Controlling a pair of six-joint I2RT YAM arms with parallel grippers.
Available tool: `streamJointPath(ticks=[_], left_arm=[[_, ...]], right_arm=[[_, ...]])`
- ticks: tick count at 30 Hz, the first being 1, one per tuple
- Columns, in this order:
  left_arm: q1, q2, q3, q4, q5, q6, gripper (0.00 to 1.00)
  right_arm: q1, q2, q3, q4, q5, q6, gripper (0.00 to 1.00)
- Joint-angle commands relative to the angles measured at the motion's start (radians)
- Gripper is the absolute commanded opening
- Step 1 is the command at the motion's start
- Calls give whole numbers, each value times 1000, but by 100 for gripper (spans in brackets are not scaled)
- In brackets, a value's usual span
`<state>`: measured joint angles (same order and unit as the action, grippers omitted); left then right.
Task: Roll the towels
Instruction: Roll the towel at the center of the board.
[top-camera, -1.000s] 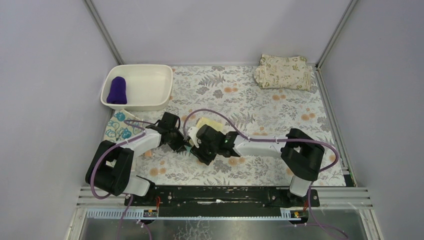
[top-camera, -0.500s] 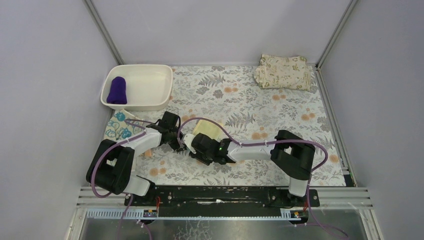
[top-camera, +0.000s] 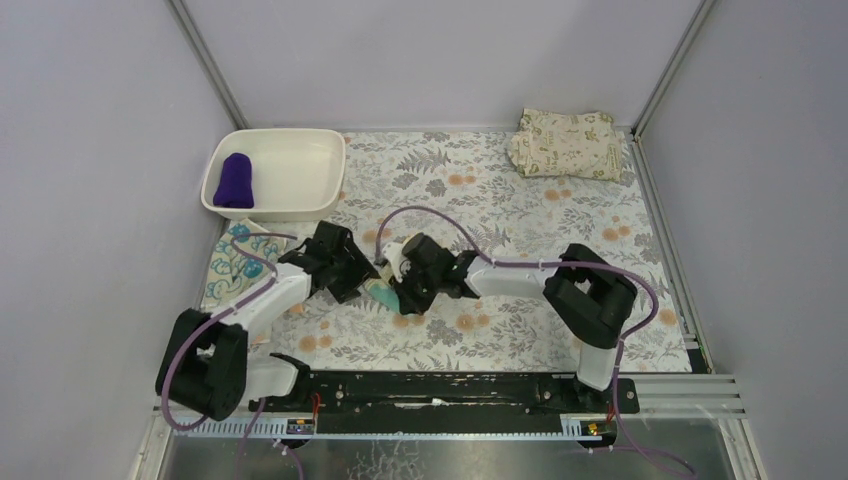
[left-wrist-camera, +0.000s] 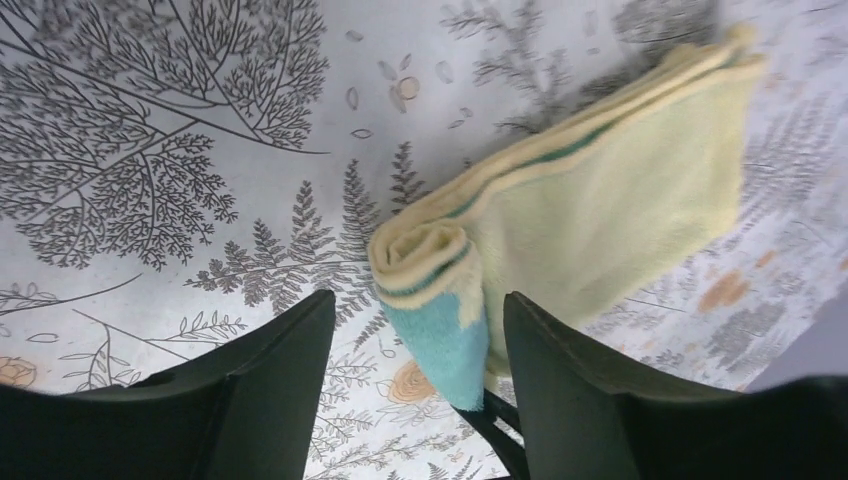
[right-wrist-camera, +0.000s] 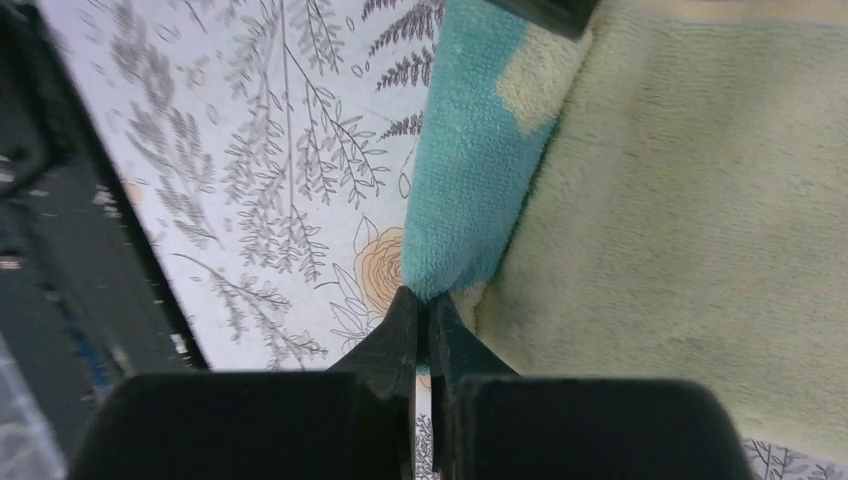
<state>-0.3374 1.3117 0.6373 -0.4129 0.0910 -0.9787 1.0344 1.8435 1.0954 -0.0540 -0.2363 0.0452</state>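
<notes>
1. Both grippers are in much the same place as a second ago. The right gripper (right-wrist-camera: 425, 300) has snapped closed and the left gripper (left-wrist-camera: 418, 298) has spread apart.
2. The pale yellow terry towel with teal patches (left-wrist-camera: 610, 190) lies on the floral printed table mat (top-camera: 500, 200) between the two grippers. Its near end is curled into a short, loose roll and the rest is flat.
3. My right fingers are pinched together on the teal corner of that curl. I judge this nip is there to stop the roll springing open.
4. My left fingers stand apart on either side of the roll's end and touch neither side. That looks like a release ahead of a fresh hold further round.
5. The dark purple rolled towel (top-camera: 235, 180) sits in the white rectangular plastic tub (top-camera: 300, 205), so I count it finished.
6. The teal-swirled flat towel (top-camera: 228, 262) waits at the mat's left edge beside my left arm.
7. The beige leaf-printed folded cloth (top-camera: 568, 143) sits in the far right corner, well apart.
8. Terry is soft, and such a thin nip could slip off.
</notes>
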Motion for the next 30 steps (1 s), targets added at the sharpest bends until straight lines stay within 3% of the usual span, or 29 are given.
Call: streamJointPath(ticks=[1, 9, 13, 18, 22, 30], left_arm=[[19, -115, -13, -42, -66, 27, 65], [31, -213, -60, -55, 6, 0, 73], [31, -215, -84, -32, 27, -13, 73], [30, -161, -86, 18, 69, -17, 72], [30, -123, -89, 68, 100, -17, 71], [29, -29, -88, 140, 114, -20, 70]], right_arm=[[-103, -10, -5, 116, -378, 171, 0], [-227, 102, -94, 483, -679, 518, 0], [-280, 170, -177, 756, -731, 749, 0], [-322, 260, -246, 963, -738, 935, 0], [-338, 288, -272, 982, -721, 983, 0], [-341, 293, -245, 804, -678, 911, 0]])
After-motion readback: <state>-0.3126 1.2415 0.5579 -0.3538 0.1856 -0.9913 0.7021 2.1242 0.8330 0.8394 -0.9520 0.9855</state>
